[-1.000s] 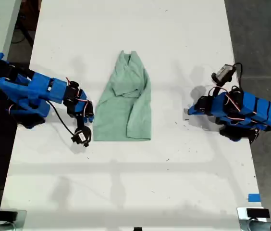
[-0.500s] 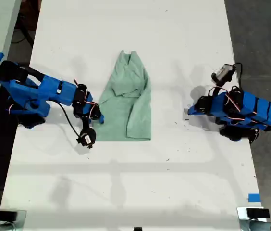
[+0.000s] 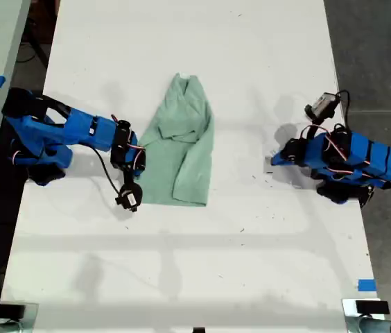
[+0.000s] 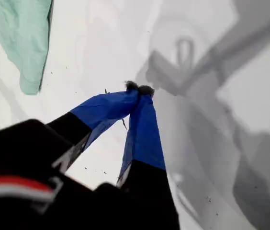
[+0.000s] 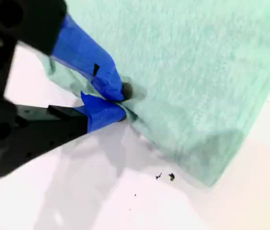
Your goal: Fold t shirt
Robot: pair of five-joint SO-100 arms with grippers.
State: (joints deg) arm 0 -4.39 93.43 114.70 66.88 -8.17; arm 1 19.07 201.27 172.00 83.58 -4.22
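Note:
The t shirt point(image 3: 181, 152) is pale mint green and lies wrinkled in the middle of the white table point(image 3: 195, 263), narrowing toward the far end. From the exterior view's left, my second gripper point(image 3: 138, 161) reaches the shirt's near side edge. In the second wrist view its blue fingertips point(image 5: 107, 111) are shut on a fold of the t shirt point(image 5: 197, 72). My first gripper point(image 3: 273, 161) rests on bare table at the exterior view's right, well apart from the shirt. The first wrist view shows this first gripper point(image 4: 140, 89) shut on nothing, with the t shirt point(image 4: 20, 38) far off.
A black cable and a small camera point(image 3: 129, 199) hang from the second arm beside the shirt's lower corner. A piece of blue tape point(image 3: 366, 284) marks the table near the exterior view's right edge. Dark floor point(image 3: 376, 55) lies beyond that edge.
The second arm has stretched toward the shirt and its gripper has closed on the side edge. The shirt's lower part has drawn in and looks narrower. The first arm has not moved.

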